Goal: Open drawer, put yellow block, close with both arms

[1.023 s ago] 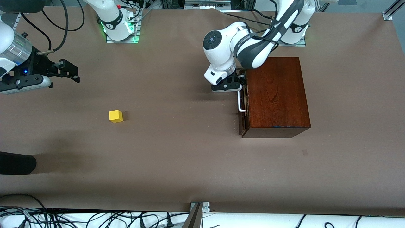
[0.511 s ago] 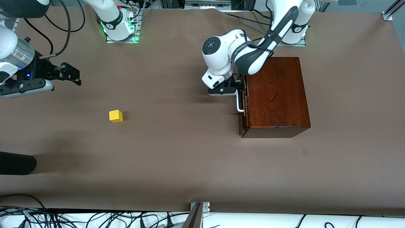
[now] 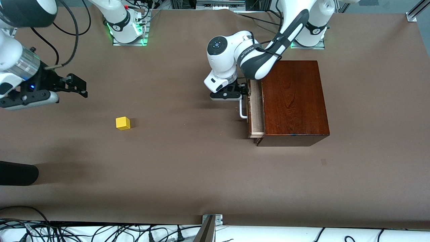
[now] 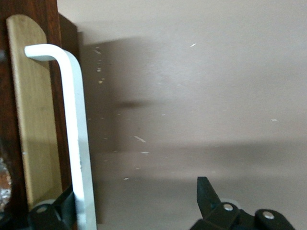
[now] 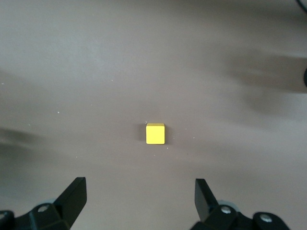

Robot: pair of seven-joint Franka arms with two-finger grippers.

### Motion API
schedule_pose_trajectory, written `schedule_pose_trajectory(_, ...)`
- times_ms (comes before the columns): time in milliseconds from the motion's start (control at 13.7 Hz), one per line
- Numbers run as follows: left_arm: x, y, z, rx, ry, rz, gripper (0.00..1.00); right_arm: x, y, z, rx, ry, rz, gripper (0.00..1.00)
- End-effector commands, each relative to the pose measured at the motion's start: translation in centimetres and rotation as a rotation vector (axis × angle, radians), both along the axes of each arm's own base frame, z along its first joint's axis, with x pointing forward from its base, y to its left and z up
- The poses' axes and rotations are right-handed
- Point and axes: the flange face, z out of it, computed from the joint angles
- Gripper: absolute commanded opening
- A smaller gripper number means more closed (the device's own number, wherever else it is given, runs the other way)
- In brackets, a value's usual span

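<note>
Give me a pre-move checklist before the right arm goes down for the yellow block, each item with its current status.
1. Right gripper open wide enough for the yellow block: ok.
2. Block lies between the finger lines in the right wrist view: ok.
3. Block alone on the table, nothing beside it: ok.
4. Drawer open enough to take the block: not ok, only a narrow strip of pale tray shows.
5. Left gripper hooked on the white handle: ok, one finger sits each side of the bar, jaws wide.
6. Inside of the drawer free: cannot tell.
</note>
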Motion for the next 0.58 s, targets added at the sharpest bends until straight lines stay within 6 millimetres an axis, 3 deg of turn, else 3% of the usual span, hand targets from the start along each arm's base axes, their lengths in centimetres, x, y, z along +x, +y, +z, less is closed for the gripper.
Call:
schedule_pose_trajectory(0,0.5,-4.6,0.4,-0.109,0.023,0.017,1.0,1.6,0.5,-3.1,-0.007,0.038,0.014,1.0)
schedule_pose_trajectory(219,1.1,-5.1,0.0,-0.135,0.038,0.038,1.0,1.9,1.0,-4.8,-0.011,0.067,0.037,1.0)
schedule_pose_trajectory(365,1.2,-5.3,0.1,-0.164,0.058,0.059,1.0,3.1,1.2,-7.5,-0.01,0.07,0.087,1.0)
schedule_pose_trajectory(511,1.9,-5.7,1.8,-0.204,0.058,0.078,1.0,3.0,1.1,-11.5,-0.011,0.058,0.11,1.0)
